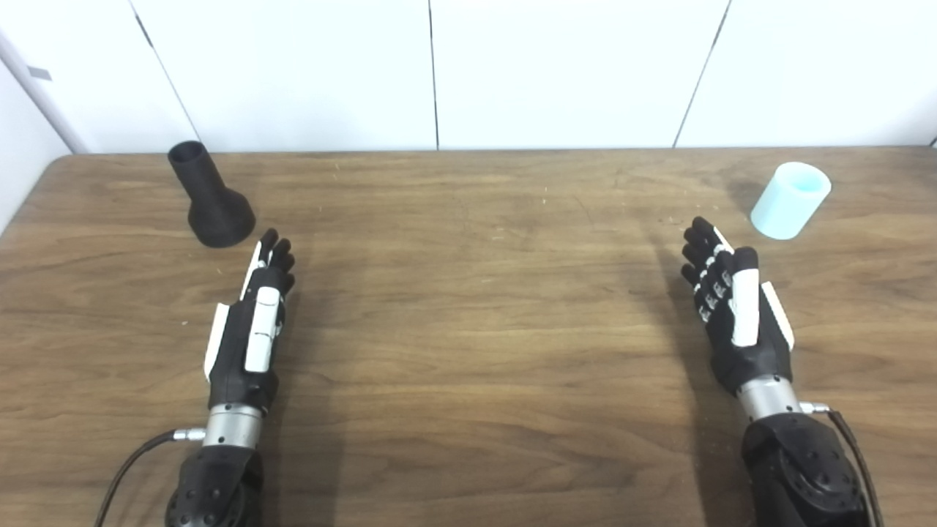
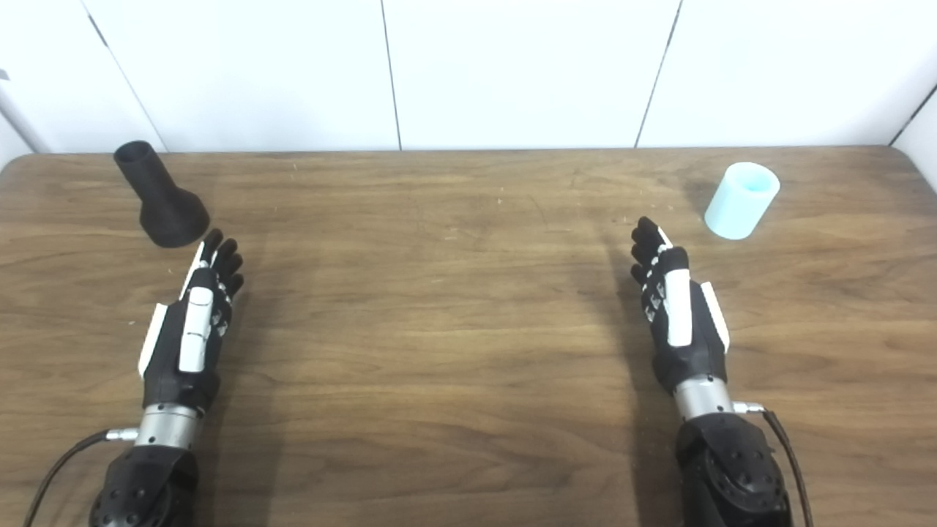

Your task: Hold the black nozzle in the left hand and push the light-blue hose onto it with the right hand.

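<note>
Black nozzle (image 1: 211, 197), light-blue hose (image 1: 790, 200) — plain, unlabelled — both untouched.

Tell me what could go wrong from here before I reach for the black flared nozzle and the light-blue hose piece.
1. The black flared nozzle stands upright on its wide base near the table's far left corner; a sideways bump from the open left hand could tip it.
2. The light-blue cylindrical hose piece also stands on end; if the open right hand knocks it over, it may roll.
3. Both parts sit far apart across the wooden table, so aligning them needs both carried inward.
</note>
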Tool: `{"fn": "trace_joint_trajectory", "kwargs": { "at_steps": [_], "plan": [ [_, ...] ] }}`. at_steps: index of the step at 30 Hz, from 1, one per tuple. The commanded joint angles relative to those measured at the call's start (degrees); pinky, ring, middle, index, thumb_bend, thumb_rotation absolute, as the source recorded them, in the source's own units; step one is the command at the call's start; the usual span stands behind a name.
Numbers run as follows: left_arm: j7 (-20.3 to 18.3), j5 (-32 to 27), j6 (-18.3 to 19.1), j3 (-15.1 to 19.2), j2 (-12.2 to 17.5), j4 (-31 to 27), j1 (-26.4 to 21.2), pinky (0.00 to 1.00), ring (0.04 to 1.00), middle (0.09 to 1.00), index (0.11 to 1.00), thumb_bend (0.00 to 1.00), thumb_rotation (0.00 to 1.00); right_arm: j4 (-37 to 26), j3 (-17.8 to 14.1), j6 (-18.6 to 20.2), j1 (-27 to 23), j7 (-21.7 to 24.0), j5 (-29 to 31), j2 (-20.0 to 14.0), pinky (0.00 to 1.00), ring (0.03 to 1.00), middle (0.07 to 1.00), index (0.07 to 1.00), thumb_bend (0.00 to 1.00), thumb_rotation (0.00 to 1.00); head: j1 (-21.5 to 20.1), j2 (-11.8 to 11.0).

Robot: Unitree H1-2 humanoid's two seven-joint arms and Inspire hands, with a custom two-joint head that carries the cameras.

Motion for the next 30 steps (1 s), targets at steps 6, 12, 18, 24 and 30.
{"fn": "trace_joint_trajectory", "kwargs": {
  "at_steps": [6, 12, 18, 24, 30],
  "plan": [
    [0.5, 0.1, -0.7, 0.0, 0.0, -0.6, -0.4, 1.0, 0.991, 0.979, 0.983, 0.46, 0.95, -1.2, -0.3, -1.8, -1.5, 0.3, 0.2, -0.6, 0.98, 0.981, 0.956, 0.945, 0.56, 1.0, 0.0, -0.2],
    [0.6, 0.2, -0.5, -0.2, -0.1, -0.8, -0.4, 1.0, 0.991, 0.979, 0.983, 0.46, 0.95, -1.1, -0.4, -1.8, -1.6, 0.3, 0.2, -0.6, 0.97, 0.977, 0.956, 0.945, 0.56, 1.0, 0.1, -0.2],
    [0.7, 0.3, -0.9, -0.2, -0.2, -0.2, -0.5, 1.0, 0.991, 0.979, 0.984, 0.46, 0.95, -0.7, -0.4, -2.0, -1.6, 0.4, 0.2, -0.7, 0.97, 0.977, 0.956, 0.945, 0.56, 1.0, 1.2, -0.7],
    [1.1, 1.2, -1.6, -1.0, -1.2, 0.1, -0.1, 1.0, 0.989, 0.976, 0.984, 0.46, 0.95, 0.5, -1.1, -3.3, -1.1, 1.3, 0.9, -1.7, 0.98, 0.986, 0.956, 0.947, 0.57, 1.0, 6.3, -3.0],
    [1.7, 2.2, -3.6, -1.8, -2.6, 2.0, 0.0, 1.0, 0.989, 0.976, 0.985, 0.45, 0.94, 5.0, -2.3, -7.1, -1.0, 3.3, 2.4, -3.2, 0.96, 0.976, 0.949, 0.94, 0.59, 1.0, 11.1, -6.1]
  ]
}}
